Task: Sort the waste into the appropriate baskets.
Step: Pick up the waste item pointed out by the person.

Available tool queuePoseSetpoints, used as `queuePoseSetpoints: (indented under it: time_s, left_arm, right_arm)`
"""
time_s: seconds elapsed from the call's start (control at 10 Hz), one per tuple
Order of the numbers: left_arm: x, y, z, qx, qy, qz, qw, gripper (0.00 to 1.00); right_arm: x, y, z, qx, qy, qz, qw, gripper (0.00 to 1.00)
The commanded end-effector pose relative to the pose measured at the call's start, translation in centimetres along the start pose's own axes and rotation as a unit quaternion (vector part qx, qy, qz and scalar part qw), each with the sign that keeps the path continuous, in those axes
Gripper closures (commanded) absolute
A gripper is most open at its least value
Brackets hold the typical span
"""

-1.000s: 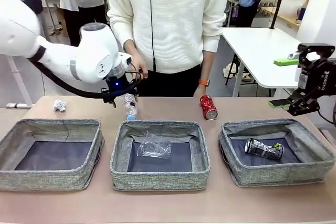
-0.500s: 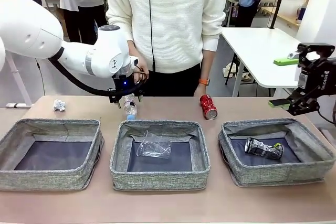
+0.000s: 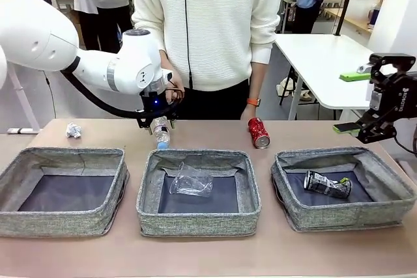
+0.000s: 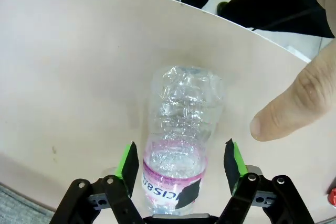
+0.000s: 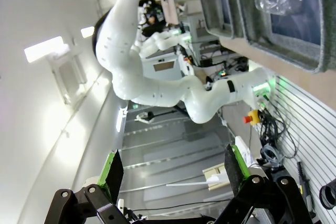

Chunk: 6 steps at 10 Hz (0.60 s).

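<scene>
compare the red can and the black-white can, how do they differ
Place: the red can sits out on the table; the black-white can lies inside the right basket.
Shape: the red can looks uncrushed; the black-white can is crushed and dented.
Colour: one red, the other black and white.
Both are drink cans.

Bottle (image 4: 181, 129): clear, crinkled glossy plastic. Desk (image 3: 208, 258): smooth, matt. Baskets (image 3: 199, 216): rough grey woven cloth. Red can (image 3: 258, 133): glossy metal. Cup (image 3: 191, 180): thin clear plastic. Ball (image 3: 73, 131): crumpled white paper.
</scene>
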State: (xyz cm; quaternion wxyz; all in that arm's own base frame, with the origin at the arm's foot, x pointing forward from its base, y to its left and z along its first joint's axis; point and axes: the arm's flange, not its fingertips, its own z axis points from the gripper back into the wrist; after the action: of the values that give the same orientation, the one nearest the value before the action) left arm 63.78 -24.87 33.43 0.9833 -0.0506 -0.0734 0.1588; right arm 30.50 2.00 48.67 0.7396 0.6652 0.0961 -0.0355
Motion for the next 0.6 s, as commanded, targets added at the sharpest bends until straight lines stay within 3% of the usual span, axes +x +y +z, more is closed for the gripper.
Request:
queuePoseSetpoints:
  time_s: [0.0, 0.1, 0.5]
  left_arm:
    - [-0.02, -0.21, 0.47, 0.005, 0.004, 0.015, 1.0, 0.64]
    - [-0.05, -0.22, 0.32, 0.008, 0.004, 0.015, 1.0, 1.0]
    - [-0.07, -0.29, 0.01, 0.014, 0.008, 0.015, 1.0, 1.0]
  right_arm:
    - [0.03, 0.31, -0.02, 0.008, 0.001, 0.007, 1.0, 0.0]
    - [0.03, 0.31, -0.02, 0.008, 0.001, 0.007, 1.0, 0.0]
    - [0.03, 0.31, -0.02, 0.008, 0.001, 0.007, 1.0, 0.0]
